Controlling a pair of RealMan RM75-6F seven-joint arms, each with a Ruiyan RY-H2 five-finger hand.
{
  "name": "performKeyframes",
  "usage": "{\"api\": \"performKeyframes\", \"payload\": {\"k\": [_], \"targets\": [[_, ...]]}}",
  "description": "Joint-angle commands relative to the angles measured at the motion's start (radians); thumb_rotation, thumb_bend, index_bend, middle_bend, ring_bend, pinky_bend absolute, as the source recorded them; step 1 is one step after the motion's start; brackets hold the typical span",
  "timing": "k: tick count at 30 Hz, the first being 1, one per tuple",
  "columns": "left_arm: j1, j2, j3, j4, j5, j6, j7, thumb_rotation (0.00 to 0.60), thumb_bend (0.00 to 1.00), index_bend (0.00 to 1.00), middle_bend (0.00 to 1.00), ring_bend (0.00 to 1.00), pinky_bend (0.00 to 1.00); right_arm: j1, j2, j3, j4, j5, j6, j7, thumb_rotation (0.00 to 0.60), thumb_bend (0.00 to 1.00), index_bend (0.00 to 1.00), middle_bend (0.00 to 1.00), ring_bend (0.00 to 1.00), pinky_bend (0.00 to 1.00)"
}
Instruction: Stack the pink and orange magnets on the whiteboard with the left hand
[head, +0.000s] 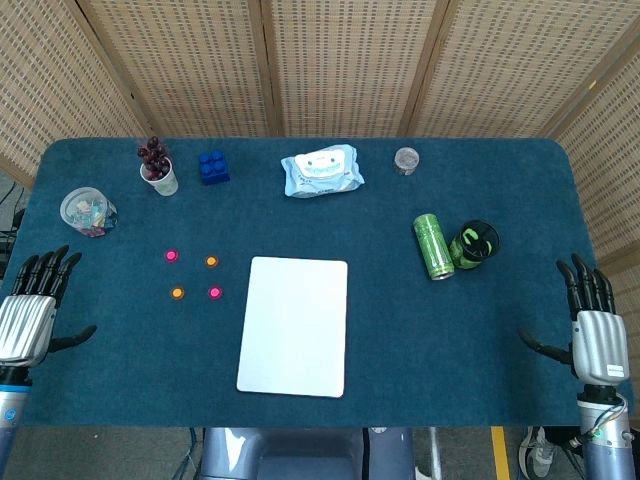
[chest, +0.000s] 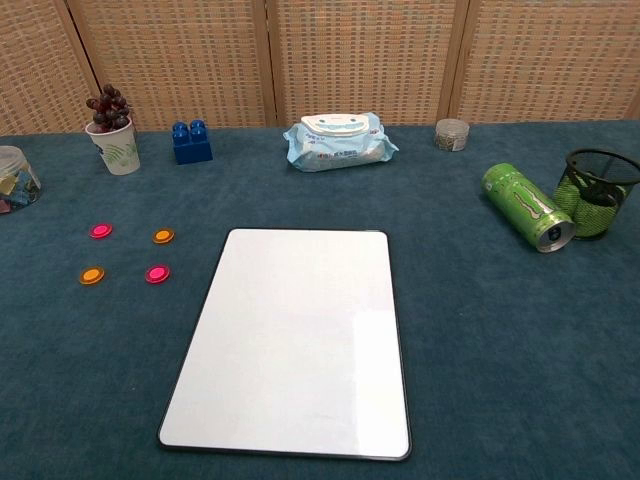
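Note:
A white whiteboard (head: 294, 325) (chest: 292, 340) lies flat in the middle of the blue table. Left of it sit two pink magnets (head: 171, 256) (head: 215, 292) and two orange magnets (head: 211, 261) (head: 177, 293) in a small square. The chest view shows the same pink magnets (chest: 100, 230) (chest: 157, 273) and orange magnets (chest: 163, 236) (chest: 91, 275). My left hand (head: 30, 312) hovers open at the table's left edge, well away from the magnets. At the right edge my right hand (head: 593, 330) is open too. Neither hand appears in the chest view.
Along the back stand a cup of grapes (head: 157, 168), a blue block (head: 212, 167), a wipes pack (head: 322, 171) and a small jar (head: 406, 160). A clear container (head: 87, 211) sits far left. A green can (head: 433, 246) lies beside a mesh cup (head: 475, 242) on the right.

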Motion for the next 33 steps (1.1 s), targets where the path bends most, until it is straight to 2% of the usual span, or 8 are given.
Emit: {"api": "performKeyframes", "payload": {"k": [1,7,11,19,22,24,33], "targets": [[-0.002,-0.003,-0.002,0.002,-0.005,-0.006,0.002,0.6,0.0,0.0,0.0,0.0,0.0,0.0,0.003,-0.001,-0.003,0.003,-0.005,0.001,0.6,0.1,0.0,0.0,0.0,0.0],[-0.016,-0.011,-0.004,0.011,-0.016,-0.04,0.011,0.6,0.0,0.01,0.0,0.0,0.0,-0.005,0.008,-0.005,-0.015,0.001,-0.003,-0.003,0.6,0.1,0.0,0.0,0.0,0.0],[-0.06,-0.037,-0.02,0.027,-0.033,-0.103,0.023,0.6,0.01,0.05,0.0,0.0,0.0,-0.005,0.01,-0.004,-0.021,0.012,-0.014,0.007,0.6,0.1,0.0,0.0,0.0,0.0],[-0.227,-0.141,-0.071,0.116,-0.173,-0.381,0.102,0.6,0.15,0.22,0.0,0.0,0.0,-0.002,0.018,-0.005,-0.031,0.021,-0.033,0.013,0.6,0.1,0.0,0.0,0.0,0.0],[-0.278,-0.19,-0.084,0.161,-0.218,-0.455,0.135,0.6,0.23,0.31,0.0,0.0,0.0,-0.001,0.02,-0.005,-0.034,0.025,-0.04,0.02,0.6,0.1,0.0,0.0,0.0,0.0],[-0.311,-0.233,-0.094,0.194,-0.247,-0.493,0.151,0.6,0.26,0.33,0.0,0.0,0.0,-0.001,0.023,-0.005,-0.036,0.026,-0.044,0.025,0.6,0.1,0.0,0.0,0.0,0.0],[-0.386,-0.358,-0.105,0.285,-0.349,-0.553,0.238,0.6,0.27,0.33,0.0,0.0,0.0,0.0,0.032,-0.006,-0.042,0.032,-0.058,0.048,0.6,0.1,0.0,0.0,0.0,0.0]]}}
